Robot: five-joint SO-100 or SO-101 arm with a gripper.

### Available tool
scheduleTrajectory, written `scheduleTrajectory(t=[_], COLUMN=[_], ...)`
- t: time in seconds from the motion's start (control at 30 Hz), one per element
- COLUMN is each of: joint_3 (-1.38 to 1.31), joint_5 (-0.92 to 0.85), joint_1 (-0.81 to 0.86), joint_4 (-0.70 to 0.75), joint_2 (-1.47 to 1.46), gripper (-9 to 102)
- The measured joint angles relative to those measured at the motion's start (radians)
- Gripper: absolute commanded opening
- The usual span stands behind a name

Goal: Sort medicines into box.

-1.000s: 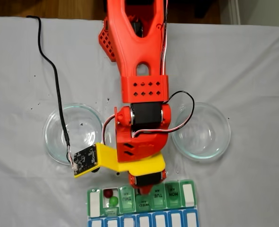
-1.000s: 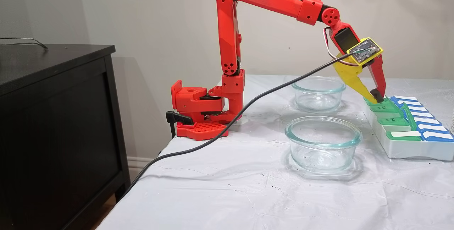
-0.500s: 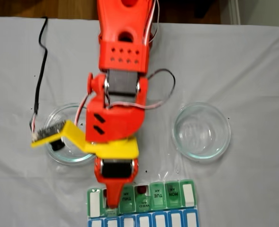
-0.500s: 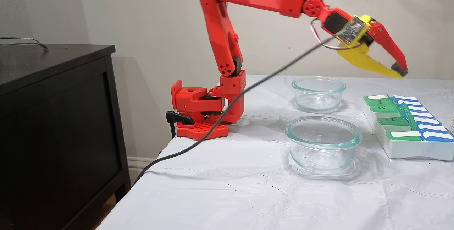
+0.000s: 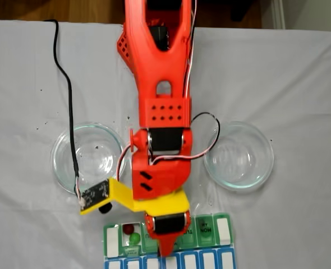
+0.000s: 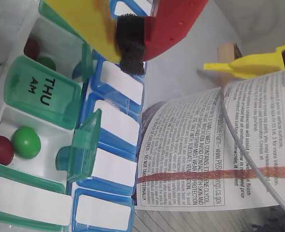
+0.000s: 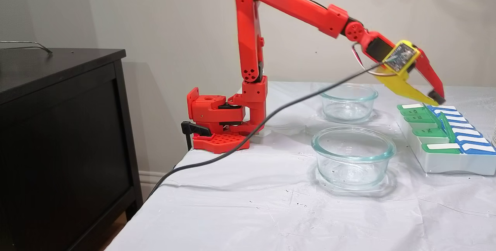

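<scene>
My fingers point(image 6: 128, 46) are clenched on nothing, hovering above the box point(image 7: 445, 158) at the surface's right end in the side fixed view. One green ball point(image 6: 26, 142) and one red ball point(image 6: 3, 150) lie in the open compartment beside the THU lid point(image 6: 43, 92).

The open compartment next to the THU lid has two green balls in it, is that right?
Not quite. In the wrist view the open compartment beside the THU lid holds one green ball and one dark red ball, not two green ones.
</scene>
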Motion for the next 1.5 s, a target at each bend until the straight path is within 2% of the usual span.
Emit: scheduleTrajectory(t=[0.23,0.77,1.3,1.5], joint_3=[-0.038,-0.038,-0.071,-0.025], joint_5=[0.021,-0.048,-0.014,-0.031], joint_1=[-0.003,-0.061,-0.086,-0.078], joint_4=[0.164,0.308,0.301,0.218], joint_2=[0.000,-0.025,-0.146,-0.081], gripper=[0,0,0,0])
